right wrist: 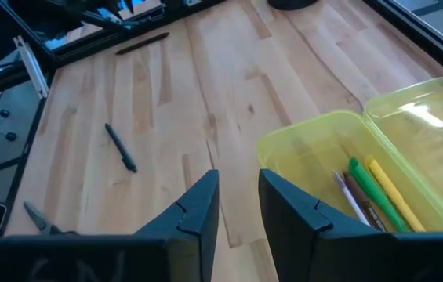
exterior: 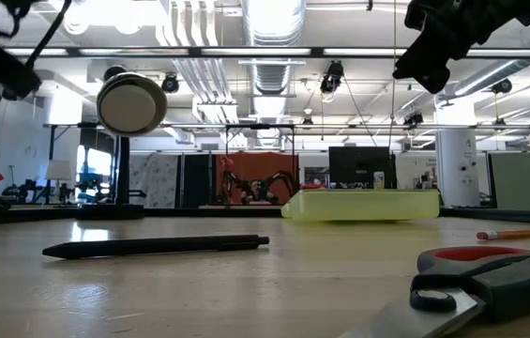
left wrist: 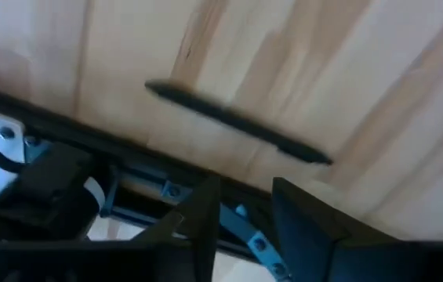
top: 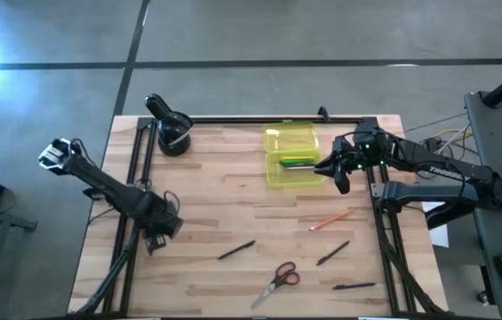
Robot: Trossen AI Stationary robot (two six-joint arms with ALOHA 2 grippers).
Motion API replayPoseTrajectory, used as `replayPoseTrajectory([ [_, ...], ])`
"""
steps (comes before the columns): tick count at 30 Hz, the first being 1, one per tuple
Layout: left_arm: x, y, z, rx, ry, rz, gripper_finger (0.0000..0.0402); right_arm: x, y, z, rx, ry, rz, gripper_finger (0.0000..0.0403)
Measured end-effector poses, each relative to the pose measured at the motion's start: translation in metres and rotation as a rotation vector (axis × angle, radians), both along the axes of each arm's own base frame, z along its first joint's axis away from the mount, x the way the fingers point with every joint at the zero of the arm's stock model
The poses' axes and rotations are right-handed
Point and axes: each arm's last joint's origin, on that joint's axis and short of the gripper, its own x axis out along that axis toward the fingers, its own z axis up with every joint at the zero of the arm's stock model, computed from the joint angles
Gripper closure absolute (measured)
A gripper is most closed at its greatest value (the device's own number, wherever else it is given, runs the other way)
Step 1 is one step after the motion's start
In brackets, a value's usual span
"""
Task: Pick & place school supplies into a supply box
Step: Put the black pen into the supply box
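Here, supply box (top: 293,160) beside right gripper (top: 340,178)

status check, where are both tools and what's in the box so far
Right tool open, empty, beside the open supply box. Box holds green pen, yellow pen. Left tool open, waiting near a black pen. Scissors on the table.

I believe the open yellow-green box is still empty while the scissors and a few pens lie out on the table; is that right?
Not quite: the box is not empty. The right wrist view shows a green pen, a yellow one and others already inside. The scissors and several pens do still lie out on the table.
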Motion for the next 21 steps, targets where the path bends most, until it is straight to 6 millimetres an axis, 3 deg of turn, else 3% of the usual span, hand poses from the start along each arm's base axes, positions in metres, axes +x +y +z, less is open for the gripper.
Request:
replayPoseTrajectory([
  [9,-0.004,0.002,-0.034,-0.05,-0.04,-0.119,0.0393,0.0,0.0,0.0,0.003,-0.003,0.003,0.0324],
  [21,-0.016,0.006,-0.062,-0.065,0.06,-0.143,0.0401,-0.001,0.001,0.001,0.003,-0.009,0.01,0.0323],
])
